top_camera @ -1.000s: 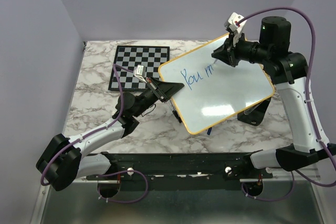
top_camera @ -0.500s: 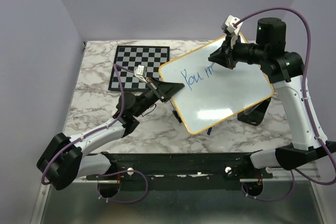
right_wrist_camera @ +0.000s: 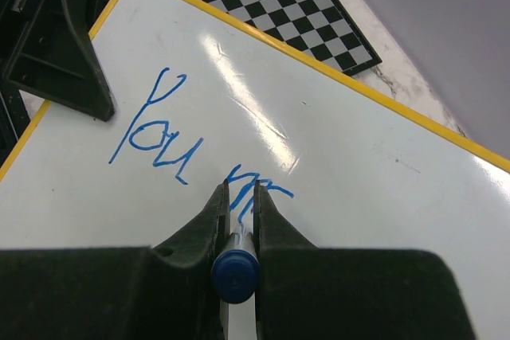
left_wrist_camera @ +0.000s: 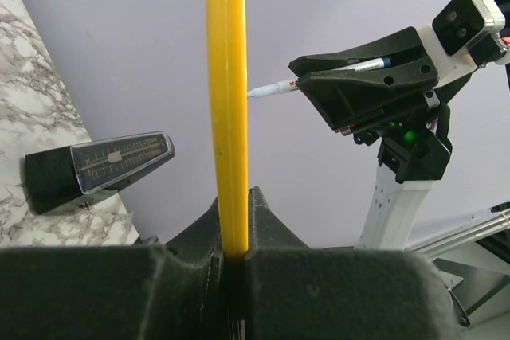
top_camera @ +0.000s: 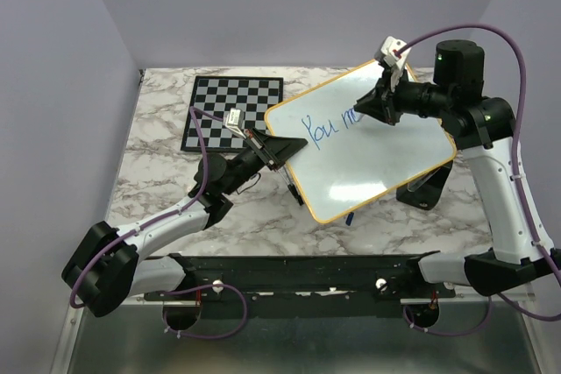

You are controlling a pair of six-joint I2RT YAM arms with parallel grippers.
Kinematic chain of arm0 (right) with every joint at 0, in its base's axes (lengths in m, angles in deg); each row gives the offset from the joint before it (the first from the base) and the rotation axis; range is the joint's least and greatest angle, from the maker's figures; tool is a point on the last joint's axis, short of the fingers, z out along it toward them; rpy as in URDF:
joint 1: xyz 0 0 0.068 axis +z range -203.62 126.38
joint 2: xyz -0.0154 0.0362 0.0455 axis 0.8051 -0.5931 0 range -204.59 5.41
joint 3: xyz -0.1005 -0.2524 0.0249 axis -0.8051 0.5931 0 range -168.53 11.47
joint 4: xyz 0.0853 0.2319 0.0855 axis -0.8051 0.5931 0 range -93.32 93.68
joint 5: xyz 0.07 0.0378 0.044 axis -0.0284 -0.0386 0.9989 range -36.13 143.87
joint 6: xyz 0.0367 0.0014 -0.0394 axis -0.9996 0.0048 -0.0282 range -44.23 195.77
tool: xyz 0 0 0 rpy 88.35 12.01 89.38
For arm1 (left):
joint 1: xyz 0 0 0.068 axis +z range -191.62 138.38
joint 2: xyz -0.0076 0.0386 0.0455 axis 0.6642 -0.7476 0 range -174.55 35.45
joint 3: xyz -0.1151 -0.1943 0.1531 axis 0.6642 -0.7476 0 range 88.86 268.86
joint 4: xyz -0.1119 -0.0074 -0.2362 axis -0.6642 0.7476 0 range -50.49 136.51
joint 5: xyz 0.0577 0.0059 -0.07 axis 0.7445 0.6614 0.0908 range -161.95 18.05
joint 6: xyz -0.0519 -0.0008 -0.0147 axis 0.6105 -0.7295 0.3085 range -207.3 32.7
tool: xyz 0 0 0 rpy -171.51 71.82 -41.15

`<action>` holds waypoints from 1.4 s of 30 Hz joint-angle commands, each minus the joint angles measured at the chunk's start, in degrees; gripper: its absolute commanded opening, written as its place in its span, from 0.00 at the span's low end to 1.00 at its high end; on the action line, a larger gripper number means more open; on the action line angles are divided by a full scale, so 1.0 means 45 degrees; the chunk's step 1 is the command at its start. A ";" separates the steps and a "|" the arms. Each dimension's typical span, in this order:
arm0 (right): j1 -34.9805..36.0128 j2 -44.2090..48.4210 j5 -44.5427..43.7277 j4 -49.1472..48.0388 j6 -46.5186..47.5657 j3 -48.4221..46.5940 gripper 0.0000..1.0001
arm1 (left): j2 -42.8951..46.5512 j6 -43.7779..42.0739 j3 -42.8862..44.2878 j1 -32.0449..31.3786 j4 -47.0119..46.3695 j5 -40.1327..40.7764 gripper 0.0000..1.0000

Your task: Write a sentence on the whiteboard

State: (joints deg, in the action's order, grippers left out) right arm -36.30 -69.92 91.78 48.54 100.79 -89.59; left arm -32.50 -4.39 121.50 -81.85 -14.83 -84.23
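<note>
Right claw holds marker against whiteboard.

— What colours did the whiteboard have?
— White, yellow-framed, its writing blue. The chessboard was black-and-white checked, the table white marble veined grey, the marker blue-capped.

The right gripper is sliding a little to the right and lower across the whiteboard, dragging the marker along. The sentence is growing too: the "m" after "You" is picking up another blue hump.
</note>
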 commanded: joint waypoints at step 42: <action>-0.0763 -0.0349 0.0051 -0.0214 -0.0362 -0.1155 0.01 | 0.0528 0.0891 0.0441 0.0131 -0.3489 0.0247 0.00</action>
State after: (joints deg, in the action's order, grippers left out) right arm -39.28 -70.38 90.03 47.91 100.83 -90.81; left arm -32.50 -4.25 121.50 -81.36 -14.79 -84.25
